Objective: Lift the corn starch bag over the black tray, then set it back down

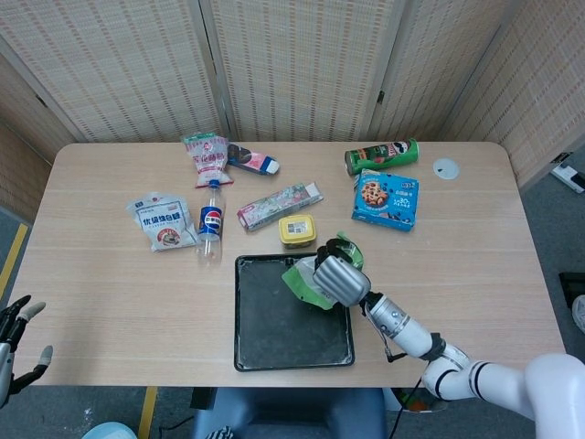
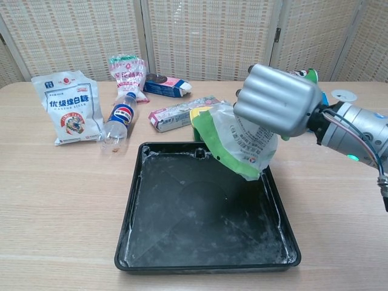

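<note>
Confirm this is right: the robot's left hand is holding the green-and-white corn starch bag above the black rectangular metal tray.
Wrong hand. The right hand grips the green-and-white corn starch bag above the black rectangular metal tray, as the chest view shows; the left hand sits at the head view's lower left edge, holding nothing.

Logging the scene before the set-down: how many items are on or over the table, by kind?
Bags or pouches: 3 (corn starch bag, sugar bag, pink bag)
Boxes or packets: 3 ()
Bottle: 1
Chip can: 1
Yellow tub: 1
Black tray: 1
Total: 10
</note>
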`<move>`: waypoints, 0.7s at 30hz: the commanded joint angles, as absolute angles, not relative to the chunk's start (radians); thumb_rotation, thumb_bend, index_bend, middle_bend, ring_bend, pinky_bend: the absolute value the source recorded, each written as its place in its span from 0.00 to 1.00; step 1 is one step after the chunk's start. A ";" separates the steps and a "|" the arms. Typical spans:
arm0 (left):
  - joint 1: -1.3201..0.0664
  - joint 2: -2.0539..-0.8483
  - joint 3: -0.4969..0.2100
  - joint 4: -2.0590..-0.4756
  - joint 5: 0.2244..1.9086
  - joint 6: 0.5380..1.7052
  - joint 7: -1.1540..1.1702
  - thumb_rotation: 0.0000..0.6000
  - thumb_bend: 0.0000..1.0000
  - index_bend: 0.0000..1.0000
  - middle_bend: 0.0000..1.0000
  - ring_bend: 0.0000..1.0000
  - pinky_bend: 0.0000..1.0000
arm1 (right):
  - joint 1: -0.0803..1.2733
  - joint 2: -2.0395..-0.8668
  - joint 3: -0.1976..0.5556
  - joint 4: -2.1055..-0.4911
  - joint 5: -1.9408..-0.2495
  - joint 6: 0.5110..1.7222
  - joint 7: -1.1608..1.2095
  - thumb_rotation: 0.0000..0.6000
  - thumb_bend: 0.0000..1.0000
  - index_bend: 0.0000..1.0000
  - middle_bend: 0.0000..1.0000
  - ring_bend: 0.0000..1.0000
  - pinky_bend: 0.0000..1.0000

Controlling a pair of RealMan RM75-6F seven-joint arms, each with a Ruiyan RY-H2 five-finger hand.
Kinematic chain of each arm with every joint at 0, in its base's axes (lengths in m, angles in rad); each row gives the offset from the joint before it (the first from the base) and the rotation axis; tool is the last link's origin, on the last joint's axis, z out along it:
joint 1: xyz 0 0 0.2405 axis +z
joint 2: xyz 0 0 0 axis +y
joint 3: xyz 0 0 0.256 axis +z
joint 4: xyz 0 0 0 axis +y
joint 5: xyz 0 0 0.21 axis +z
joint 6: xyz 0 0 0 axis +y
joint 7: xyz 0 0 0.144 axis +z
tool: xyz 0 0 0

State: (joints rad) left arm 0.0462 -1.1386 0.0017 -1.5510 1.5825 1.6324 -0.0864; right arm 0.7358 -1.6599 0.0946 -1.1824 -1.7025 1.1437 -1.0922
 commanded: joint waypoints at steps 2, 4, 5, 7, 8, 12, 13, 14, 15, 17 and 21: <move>0.047 -1.138 0.002 -1.550 1.580 1.632 -0.087 1.00 0.44 0.21 0.13 0.15 0.02 | 0.723 -1.688 0.108 -1.165 -1.685 1.170 -1.046 1.00 0.50 0.68 0.64 0.83 0.62; 0.047 -1.137 0.001 -1.550 1.579 1.632 -0.088 1.00 0.44 0.21 0.13 0.15 0.02 | 0.717 -1.700 0.109 -1.157 -1.674 1.179 -1.007 1.00 0.51 0.70 0.66 0.84 0.63; 0.047 -1.138 0.000 -1.550 1.578 1.633 -0.088 1.00 0.44 0.21 0.13 0.15 0.02 | 0.717 -1.702 0.107 -1.146 -1.682 1.187 -1.008 1.00 0.51 0.70 0.66 0.85 0.63; 0.047 -1.138 0.001 -1.549 1.578 1.631 -0.088 1.00 0.44 0.21 0.13 0.15 0.02 | 0.718 -1.711 0.103 -1.121 -1.694 1.202 -1.001 1.00 0.51 0.72 0.67 0.86 0.64; 0.047 -1.138 0.001 -1.549 1.578 1.629 -0.087 1.00 0.44 0.21 0.13 0.15 0.02 | 0.714 -1.716 0.104 -1.121 -1.683 1.199 -0.983 1.00 0.51 0.72 0.68 0.86 0.65; 0.045 -1.138 0.001 -1.549 1.576 1.626 -0.085 1.00 0.44 0.21 0.13 0.15 0.02 | 0.704 -1.727 0.115 -1.119 -1.655 1.201 -0.953 1.00 0.51 0.72 0.69 0.87 0.67; 0.045 -1.138 0.000 -1.549 1.576 1.626 -0.085 1.00 0.44 0.21 0.13 0.15 0.02 | 0.701 -1.730 0.117 -1.121 -1.646 1.199 -0.939 1.00 0.51 0.72 0.69 0.87 0.67; 0.045 -1.138 0.000 -1.549 1.576 1.626 -0.084 1.00 0.44 0.21 0.13 0.15 0.02 | 0.699 -1.732 0.119 -1.121 -1.641 1.202 -0.927 1.00 0.51 0.72 0.69 0.87 0.67; 0.045 -1.139 0.000 -1.549 1.576 1.626 -0.083 1.00 0.44 0.21 0.13 0.15 0.02 | 0.698 -1.736 0.120 -1.115 -1.643 1.211 -0.915 1.00 0.51 0.72 0.69 0.88 0.67; 0.043 -1.139 0.001 -1.551 1.576 1.622 -0.082 1.00 0.44 0.21 0.13 0.15 0.02 | 0.697 -1.747 0.119 -1.096 -1.653 1.231 -0.911 1.00 0.51 0.73 0.70 0.90 0.69; 0.041 -1.140 0.001 -1.554 1.580 1.621 -0.078 1.00 0.44 0.21 0.13 0.15 0.02 | 0.705 -1.765 0.104 -1.050 -1.689 1.261 -0.889 1.00 0.52 0.79 0.77 0.94 0.75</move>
